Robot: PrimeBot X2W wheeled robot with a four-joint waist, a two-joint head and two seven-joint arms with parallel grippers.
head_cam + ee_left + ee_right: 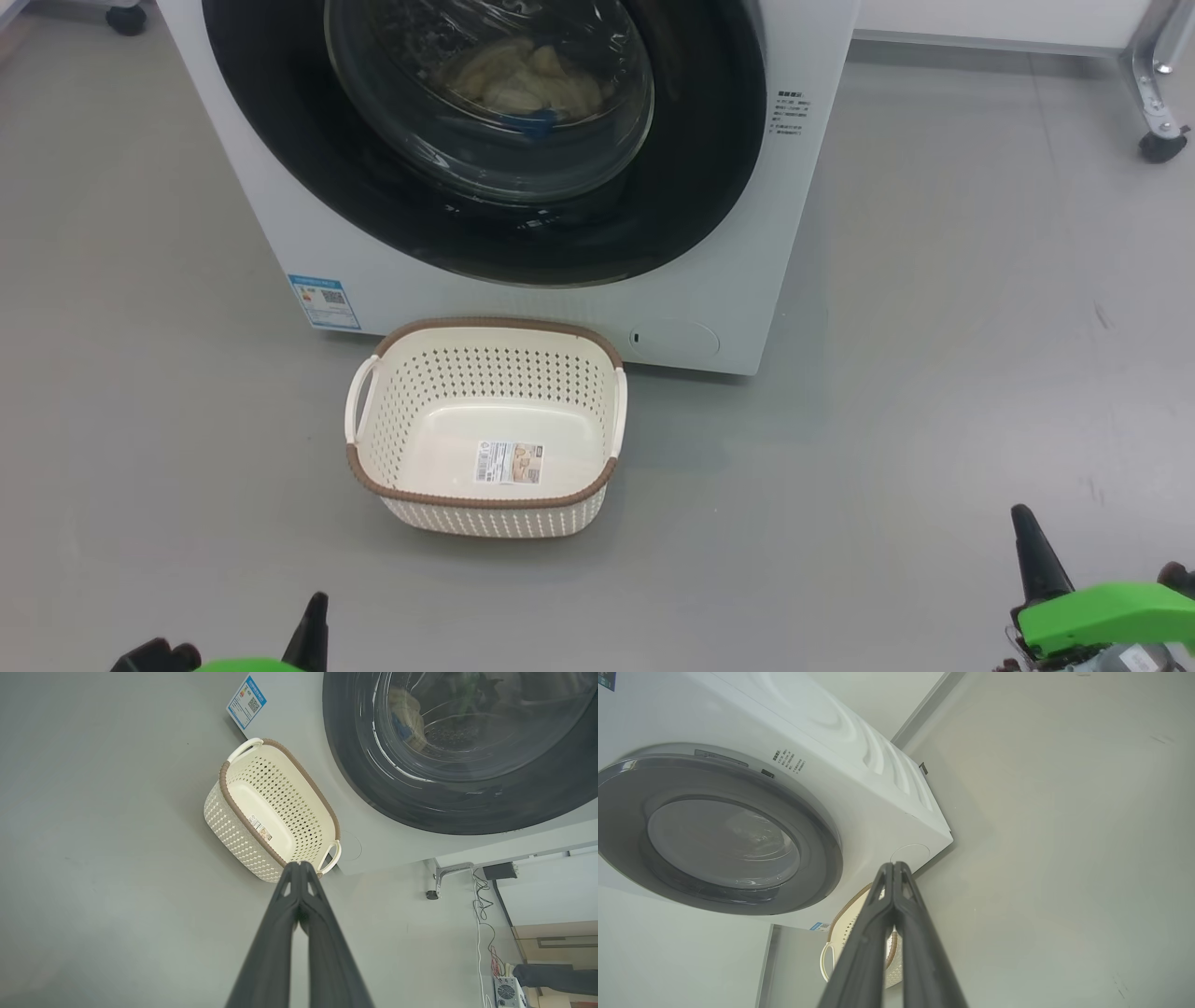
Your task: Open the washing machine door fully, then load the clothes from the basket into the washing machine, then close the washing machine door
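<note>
- The washing machine door (485, 140) sits flush against the front of the washing machine (280, 215), and I judge it shut. It is a rigid round panel with a glossy black rim and a bulging glass bowl. That rim looks slick, so two thin fingers would find little purchase on its face. An edge or recess would be the place to hook, but I cannot make out a handle or tell which side is hinged.
- The clothes (527, 84) lie inside the drum, seen through the glass as a pale-yellow heap with a bit of blue. They look soft, light and limp, and are best pinched at a raised fold.
- The basket (495, 373) stands on the grey floor (934, 420) just in front of the machine, with only a label (509, 462) on its bottom. It is light, stiff plastic and likely to skid if nudged. Its white side handles are the natural hold.
- With the load in and the door to, the task looks finished.
- The left gripper (299, 870) has its fingers pressed together on nothing, hanging well short of the basket.
- The right gripper (893, 870) is likewise closed and empty, clear of the machine.
</note>
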